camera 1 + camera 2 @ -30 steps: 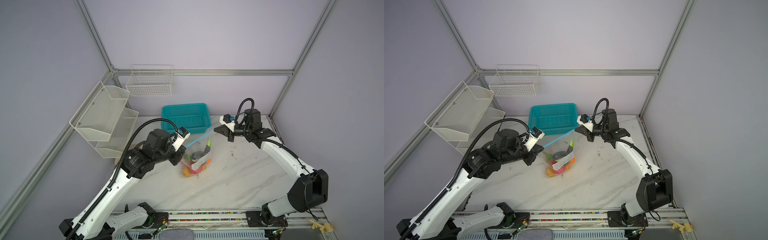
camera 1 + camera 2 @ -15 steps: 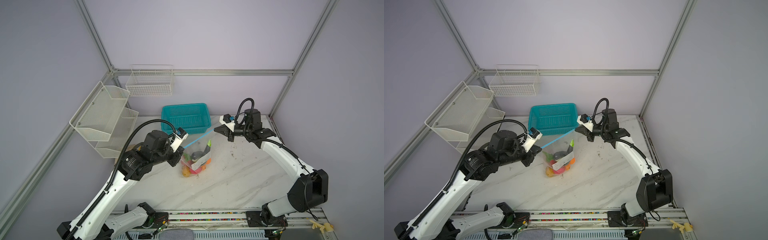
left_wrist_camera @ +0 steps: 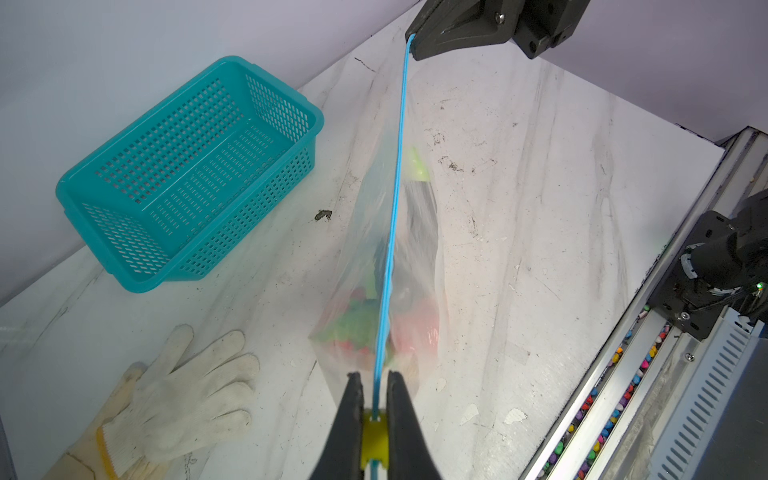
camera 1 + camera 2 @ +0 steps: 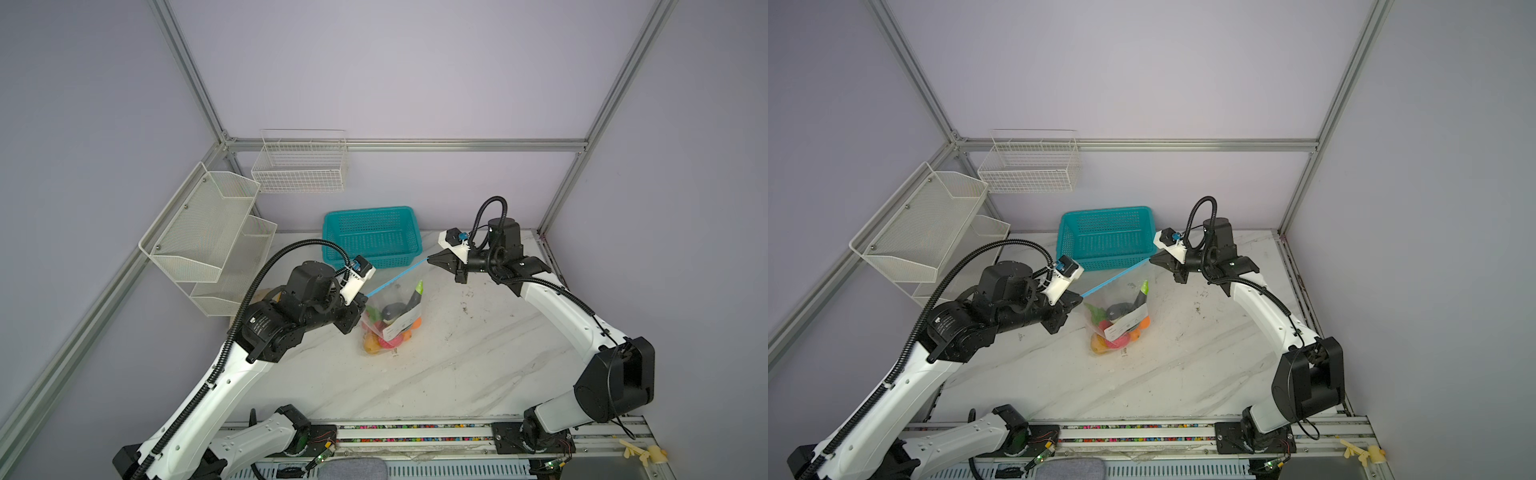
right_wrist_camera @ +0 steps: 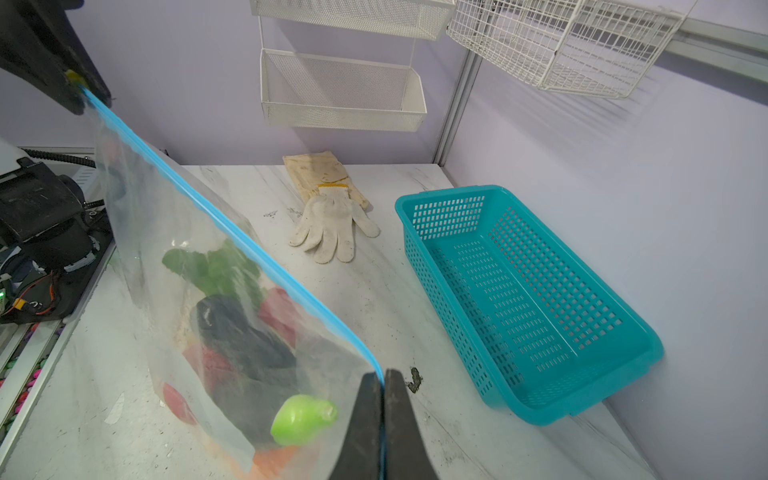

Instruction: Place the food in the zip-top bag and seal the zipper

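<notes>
The left gripper (image 3: 374,380) is pinching the yellow slider (image 3: 374,440) at one end of the zipper (image 3: 395,187), jaws shut on it. The right gripper (image 5: 383,376) is gripping the other end, jaws fully closed. The zip-top bag (image 4: 392,309) is hanging stretched between them over the middle of the counter (image 4: 478,374), just before the teal basket (image 4: 370,232) at the far edge. The food (image 5: 237,332) is sitting inside it.

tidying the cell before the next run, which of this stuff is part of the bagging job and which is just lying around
In the job: zip-top bag, food inside it, zipper, yellow slider clamped in the left gripper, right gripper pinching the zipper's far end.

Lying about: teal basket, empty; white glove; mesh shelf; wire basket.
</notes>
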Controlling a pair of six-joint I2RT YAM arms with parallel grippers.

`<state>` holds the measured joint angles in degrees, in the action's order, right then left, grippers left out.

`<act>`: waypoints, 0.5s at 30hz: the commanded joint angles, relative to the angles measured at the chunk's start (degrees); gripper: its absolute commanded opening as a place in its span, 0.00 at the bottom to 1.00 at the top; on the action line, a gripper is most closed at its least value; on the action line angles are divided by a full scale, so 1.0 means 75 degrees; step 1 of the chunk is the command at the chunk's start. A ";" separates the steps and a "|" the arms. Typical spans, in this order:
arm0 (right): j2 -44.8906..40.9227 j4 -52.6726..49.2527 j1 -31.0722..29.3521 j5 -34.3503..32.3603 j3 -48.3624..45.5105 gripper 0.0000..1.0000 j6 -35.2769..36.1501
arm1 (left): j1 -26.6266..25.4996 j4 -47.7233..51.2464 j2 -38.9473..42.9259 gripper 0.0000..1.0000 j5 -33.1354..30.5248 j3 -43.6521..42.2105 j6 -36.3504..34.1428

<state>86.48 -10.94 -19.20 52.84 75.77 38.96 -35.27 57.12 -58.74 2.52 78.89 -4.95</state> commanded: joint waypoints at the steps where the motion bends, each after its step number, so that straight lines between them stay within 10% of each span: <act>1: 0.0065 0.0253 0.0127 -0.0389 0.0147 0.00 -0.0050 | 0.0041 0.0340 0.0285 0.09 -0.0114 -0.0116 0.0153; 4: 0.0052 0.0250 0.0068 -0.0371 0.0186 0.00 -0.0074 | 0.0048 0.0245 0.0210 0.18 0.0031 -0.0113 0.0199; 9: -0.0077 0.0455 -0.0263 -0.0517 0.0098 0.00 -0.0181 | 0.0046 0.0303 -0.0455 0.70 0.0122 0.0426 0.0817; 15: -0.0022 0.0495 -0.0526 -0.0827 0.0098 0.00 -0.0258 | 0.0047 0.0868 -0.1363 0.78 0.0521 0.1784 0.1544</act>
<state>86.56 -9.06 -22.33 47.81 75.77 37.67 -35.27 62.24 -68.90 3.66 85.14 2.90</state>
